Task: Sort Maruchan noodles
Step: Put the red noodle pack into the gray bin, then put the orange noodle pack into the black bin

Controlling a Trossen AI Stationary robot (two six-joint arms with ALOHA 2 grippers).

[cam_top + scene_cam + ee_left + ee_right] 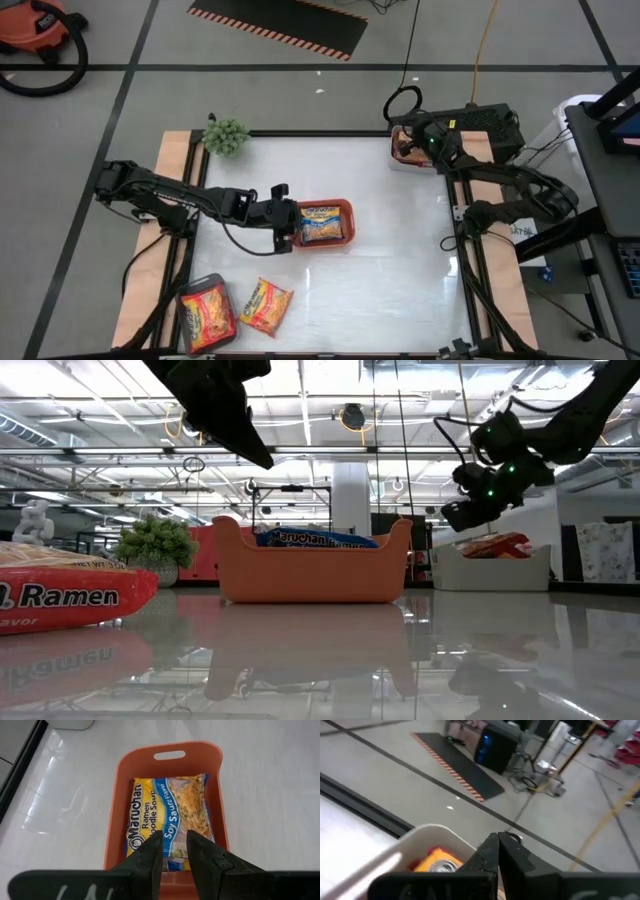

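Left gripper (173, 844): centre of high view, fingers slightly apart, empty, above blue-yellow packet (167, 815) in orange tray (120, 780).
Right gripper (498, 845): upper right, closed, empty, over white bin (427, 836).

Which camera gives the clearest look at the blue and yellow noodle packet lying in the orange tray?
The left wrist view: the blue-yellow packet lies flat in the orange tray, label readable. The high view shows it small, the low view only its top edge, the right wrist view nothing.
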